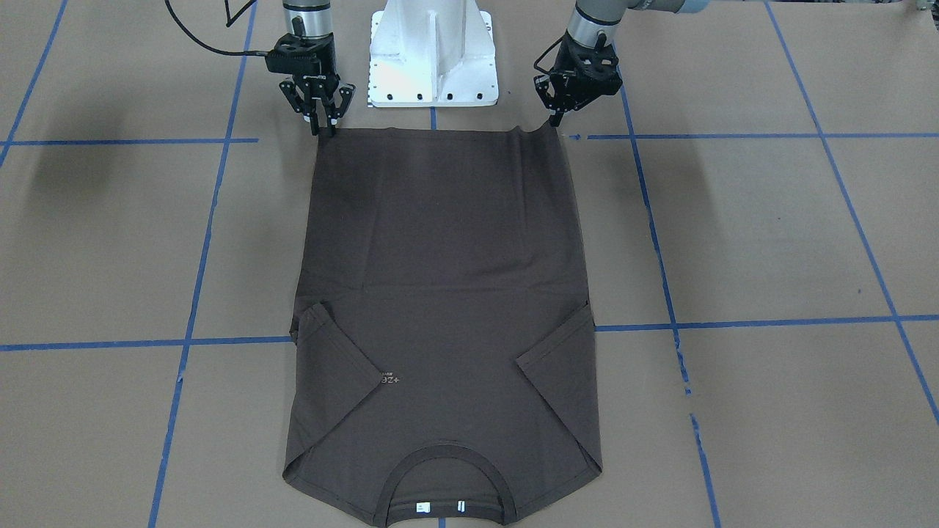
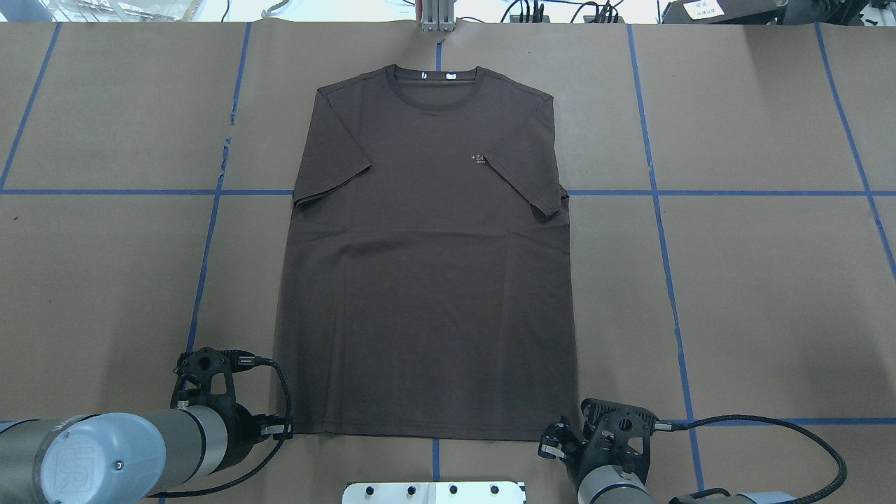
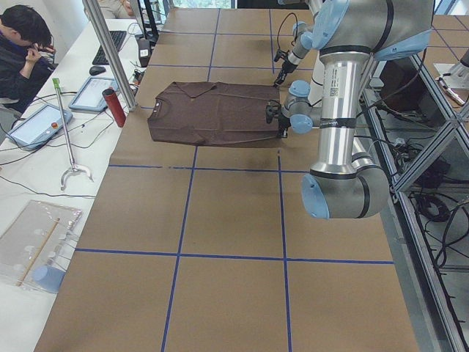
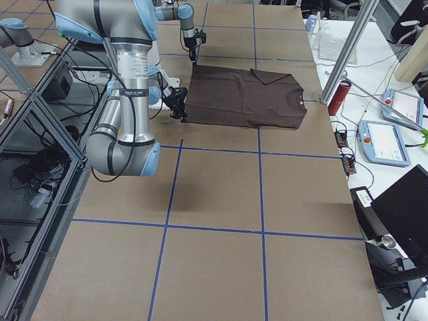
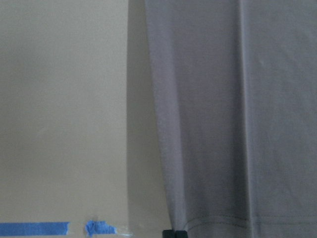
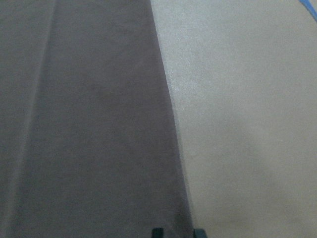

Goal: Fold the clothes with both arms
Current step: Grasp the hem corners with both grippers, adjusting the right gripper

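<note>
Dark brown short-sleeved cloth T-shirt (image 1: 440, 257) is lying flat beyond the jaws; left gripper (image 1: 554, 121) is clenching a hem corner, right gripper (image 1: 323, 130) is straddling its corner unclosed, probably needing pinching before even lifting.

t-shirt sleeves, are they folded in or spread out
Folded in. Both sleeves lie flat over the chest of the T-shirt, cuffs angled inward. The body itself lies spread at full length.

Brown T-shirt (image 5: 233, 124) hem corner at gripper (image 5: 175, 233) tip, blue tape (image 5: 34, 228), tan table (image 5: 64, 99)
</note>
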